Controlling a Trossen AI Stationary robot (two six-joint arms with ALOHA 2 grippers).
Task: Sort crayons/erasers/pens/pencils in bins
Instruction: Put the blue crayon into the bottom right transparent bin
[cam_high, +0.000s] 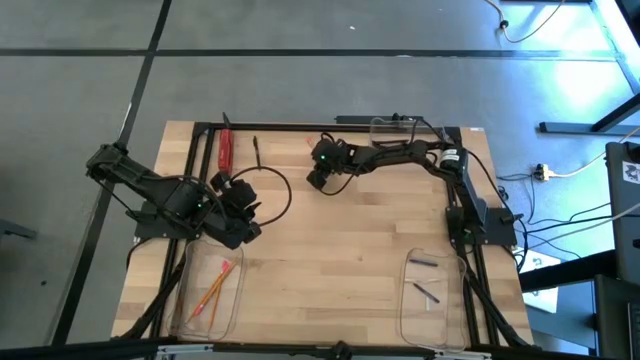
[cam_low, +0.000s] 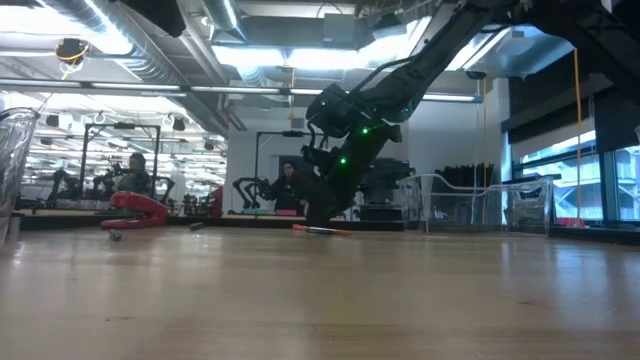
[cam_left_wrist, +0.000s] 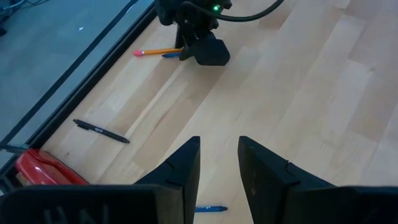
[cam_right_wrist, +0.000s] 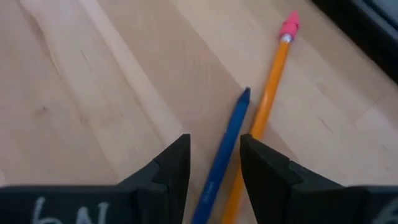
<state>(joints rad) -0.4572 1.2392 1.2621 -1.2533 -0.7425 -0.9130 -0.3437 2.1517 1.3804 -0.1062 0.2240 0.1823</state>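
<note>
The right hand hangs low over the far part of the desk, fingers parted and empty, straddling a blue crayon that lies touching an orange pencil. Judgement: a clean pick needs the fingers centred on one stick only, since closing here risks catching both. The left hand waits released beside the bin holding pencils.
</note>
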